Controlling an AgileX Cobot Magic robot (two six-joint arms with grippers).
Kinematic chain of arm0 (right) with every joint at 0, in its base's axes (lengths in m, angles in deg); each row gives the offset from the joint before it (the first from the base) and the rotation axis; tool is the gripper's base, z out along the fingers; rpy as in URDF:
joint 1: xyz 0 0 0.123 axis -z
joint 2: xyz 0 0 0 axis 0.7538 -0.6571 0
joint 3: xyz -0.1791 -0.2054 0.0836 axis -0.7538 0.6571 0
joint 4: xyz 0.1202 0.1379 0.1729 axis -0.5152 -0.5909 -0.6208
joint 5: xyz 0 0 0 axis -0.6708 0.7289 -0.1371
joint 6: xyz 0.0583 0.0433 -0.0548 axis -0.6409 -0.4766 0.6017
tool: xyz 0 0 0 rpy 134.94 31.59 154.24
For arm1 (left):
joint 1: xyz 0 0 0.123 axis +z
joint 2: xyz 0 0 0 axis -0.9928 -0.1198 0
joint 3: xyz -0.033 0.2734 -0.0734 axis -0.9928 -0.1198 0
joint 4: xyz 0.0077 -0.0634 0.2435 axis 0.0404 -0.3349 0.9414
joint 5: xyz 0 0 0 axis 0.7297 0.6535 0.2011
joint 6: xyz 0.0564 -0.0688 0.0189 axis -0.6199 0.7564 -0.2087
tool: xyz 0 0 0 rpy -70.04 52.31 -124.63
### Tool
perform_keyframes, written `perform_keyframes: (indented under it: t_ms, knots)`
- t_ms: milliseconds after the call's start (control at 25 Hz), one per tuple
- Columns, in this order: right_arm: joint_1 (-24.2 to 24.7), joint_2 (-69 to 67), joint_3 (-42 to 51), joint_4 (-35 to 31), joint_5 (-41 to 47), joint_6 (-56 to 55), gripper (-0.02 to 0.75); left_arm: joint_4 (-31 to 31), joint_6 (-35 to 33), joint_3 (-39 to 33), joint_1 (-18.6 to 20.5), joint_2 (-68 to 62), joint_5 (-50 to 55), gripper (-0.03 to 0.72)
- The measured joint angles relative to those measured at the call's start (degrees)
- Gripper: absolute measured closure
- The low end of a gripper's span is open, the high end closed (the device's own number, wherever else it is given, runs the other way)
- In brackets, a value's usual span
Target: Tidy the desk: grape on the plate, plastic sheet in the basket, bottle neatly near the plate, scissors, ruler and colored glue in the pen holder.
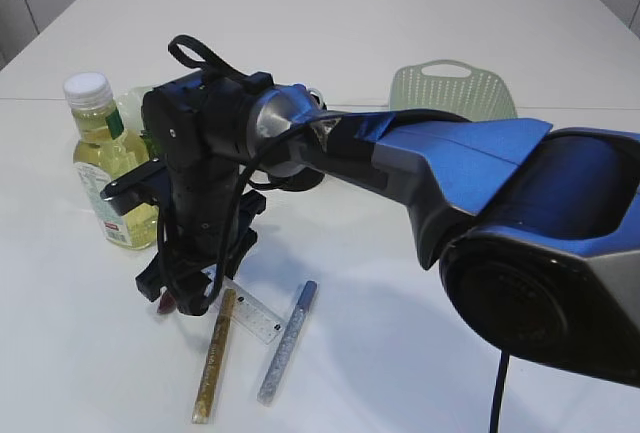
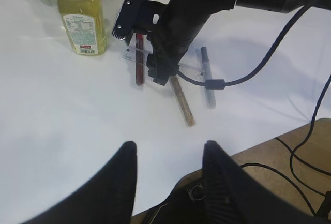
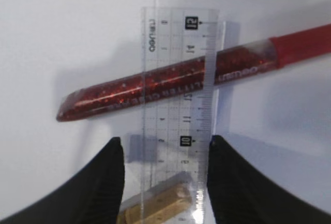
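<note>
right gripper (image 3: 163, 182): jaws part open, straddling clear ruler (image 3: 181, 79), nothing held yet.
left gripper (image 2: 168, 175): half open, empty.
risk: red glue (image 3: 170, 81) crosses the ruler, gold glue (image 3: 155, 206) under it; closing may snag or scatter them.

ruler (image 3: 181, 94): clear glossy plastic | red glue tube (image 3: 170, 81): glittery, shiny | table (image 1: 400, 353): matt white

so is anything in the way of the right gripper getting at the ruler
Partly. The red glitter glue lies across the clear ruler, under it as far as the right wrist view shows, and the gold glue crosses beneath its near end. Part of the gold glue sits between the right gripper and one of the ruler's edges.
</note>
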Motion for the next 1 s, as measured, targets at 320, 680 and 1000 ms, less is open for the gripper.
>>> perform_keyframes:
  t_ms: [320, 680, 1000]
  knots:
    - [0.00, 0.00, 0.00, 0.00, 0.00, 0.00, 0.435, -0.93, 0.00, 0.00, 0.00, 0.00, 0.00, 0.385]
    - [0.00, 0.00, -2.14, 0.00, 0.19, 0.00, 0.437, -1.20, 0.00, 0.00, 0.00, 0.00, 0.00, 0.388]
    - [0.00, 0.00, -5.71, 0.74, 0.33, 0.00, 0.437, -1.24, 0.00, 0.00, 0.00, 0.00, 0.00, 0.390]
